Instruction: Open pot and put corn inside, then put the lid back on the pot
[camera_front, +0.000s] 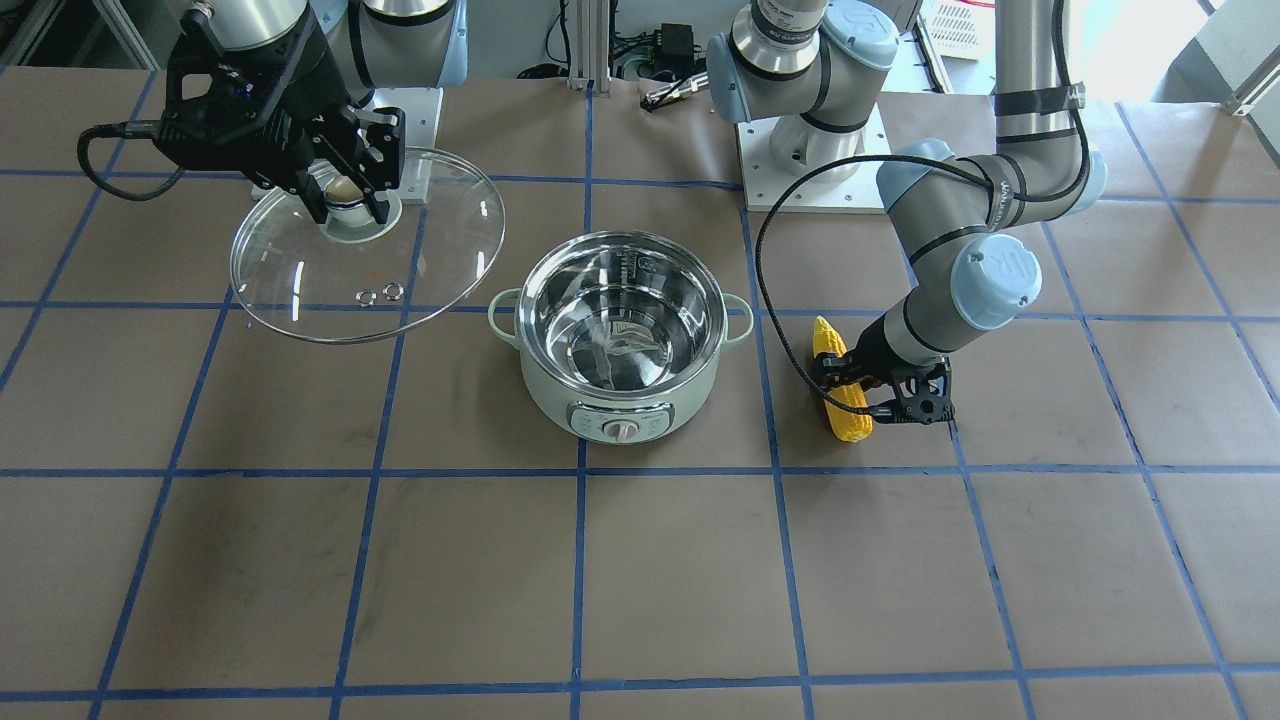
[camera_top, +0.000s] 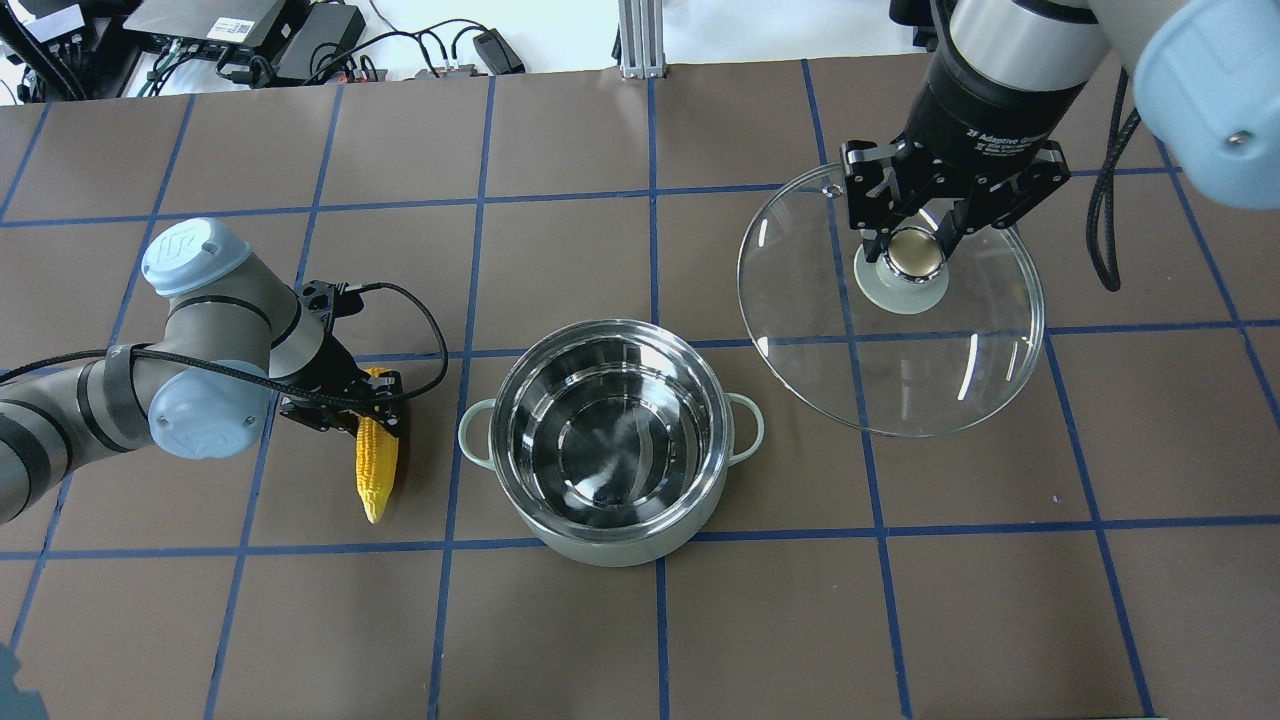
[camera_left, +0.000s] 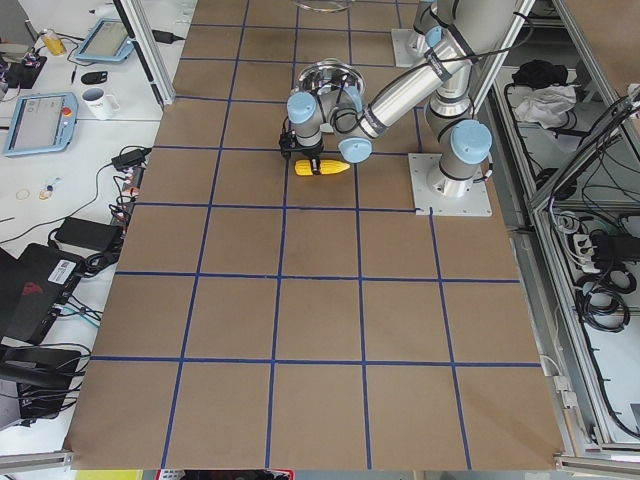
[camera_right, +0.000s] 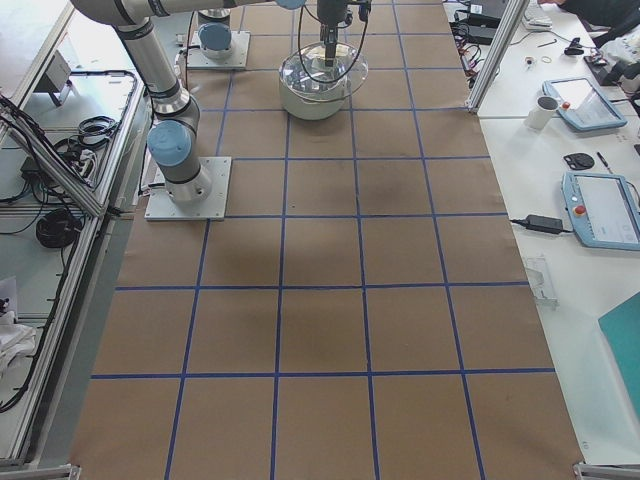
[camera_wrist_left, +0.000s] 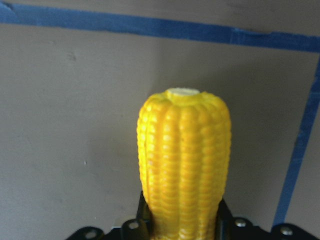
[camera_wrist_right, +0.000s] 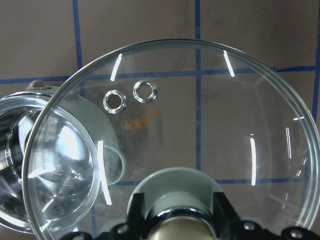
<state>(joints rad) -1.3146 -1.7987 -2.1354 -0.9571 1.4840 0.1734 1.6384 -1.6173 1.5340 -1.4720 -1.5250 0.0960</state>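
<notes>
At my left pincer (camera_wrist_left: 182, 230) the corn (camera_wrist_left: 184, 150) runs out of the wrist view's bottom edge, and the fingers (camera_wrist_left: 143, 217) show only as dark bits beside it. At my right pincer (camera_wrist_right: 177, 215) the knob (camera_wrist_right: 175, 192) of the lid (camera_wrist_right: 240, 110) is cut off below. The pot (camera_wrist_right: 15, 150), to the left, is cut off too.

The pale blue joint cap (camera_front: 990, 268) on the left arm (camera_front: 940, 215) bears only small, unreadable marks, and the overhead view shows the same. The black collar (camera_top: 1000, 135) above the right end effector (camera_top: 912, 250) carries white print, "2F Adaptive Gripper"; the lines beneath it are illegible. Control panel (camera_front: 620, 425) markings on the pot (camera_front: 560, 395): unreadable.
</notes>
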